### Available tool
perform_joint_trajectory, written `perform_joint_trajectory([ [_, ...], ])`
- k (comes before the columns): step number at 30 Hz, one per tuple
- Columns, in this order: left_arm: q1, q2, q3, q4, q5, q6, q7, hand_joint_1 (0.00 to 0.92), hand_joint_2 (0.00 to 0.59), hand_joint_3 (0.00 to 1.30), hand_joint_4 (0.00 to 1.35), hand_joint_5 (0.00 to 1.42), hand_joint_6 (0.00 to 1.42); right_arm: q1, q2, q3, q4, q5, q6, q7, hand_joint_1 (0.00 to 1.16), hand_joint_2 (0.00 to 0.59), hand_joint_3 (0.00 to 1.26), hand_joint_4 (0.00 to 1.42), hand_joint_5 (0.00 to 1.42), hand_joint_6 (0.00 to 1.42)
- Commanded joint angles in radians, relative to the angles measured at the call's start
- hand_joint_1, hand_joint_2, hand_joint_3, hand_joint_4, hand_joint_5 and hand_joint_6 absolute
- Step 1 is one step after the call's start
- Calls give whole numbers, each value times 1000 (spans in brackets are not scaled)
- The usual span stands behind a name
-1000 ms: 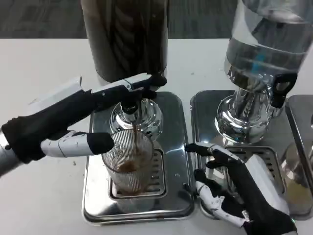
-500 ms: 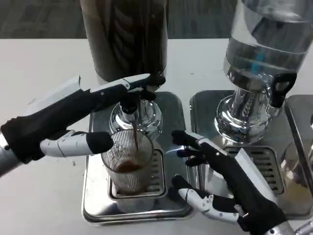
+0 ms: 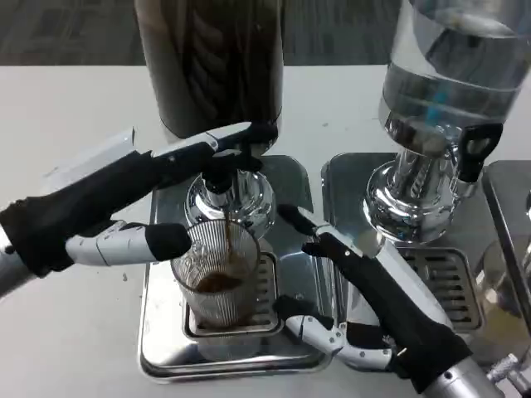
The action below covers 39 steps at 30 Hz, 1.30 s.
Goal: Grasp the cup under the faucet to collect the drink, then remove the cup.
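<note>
One ribbed glass cup (image 3: pixel 218 278) stands on the drip tray (image 3: pixel 290 348) under the faucet (image 3: pixel 222 178), near the tabletop's (image 3: pixel 66 108) front edge, dark drink streaming in. The left hand (image 3: pixel 141 203) presses the faucet lever, thumb beside the cup. The right hand (image 3: pixel 361 303), fingers spread and grasping nothing, hovers just right of the cup.
</note>
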Motion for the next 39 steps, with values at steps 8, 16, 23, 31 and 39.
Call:
perform_joint_trajectory([
  [8, 28, 21, -34, -1, 39, -1, -24, 0, 29, 86, 45, 193, 152, -49, 9, 16, 43, -5, 26, 37, 729, 281, 27, 11, 4, 112],
  [16, 32, 25, -35, -7, 42, 0, -17, 0, 28, 85, 37, 202, 153, -81, 21, 23, 72, -7, 24, 34, 767, 279, 14, 0, 0, 110],
  [23, 36, 27, -35, -13, 43, 1, -12, 0, 48, 44, 1, 205, 153, -119, 34, 25, 107, -12, 19, 28, 878, 285, 15, 0, 0, 95],
  [31, 38, 27, -47, -36, 54, 12, 3, 0, 46, 25, 0, 205, 153, -128, 32, 16, 124, -7, 18, 31, 901, 292, 25, 0, 0, 95],
  [39, 52, 32, -48, -71, 61, 30, 26, 0, 50, 32, 0, 199, 153, -155, 32, 14, 130, 9, 14, 46, 842, 306, 25, 0, 0, 95],
])
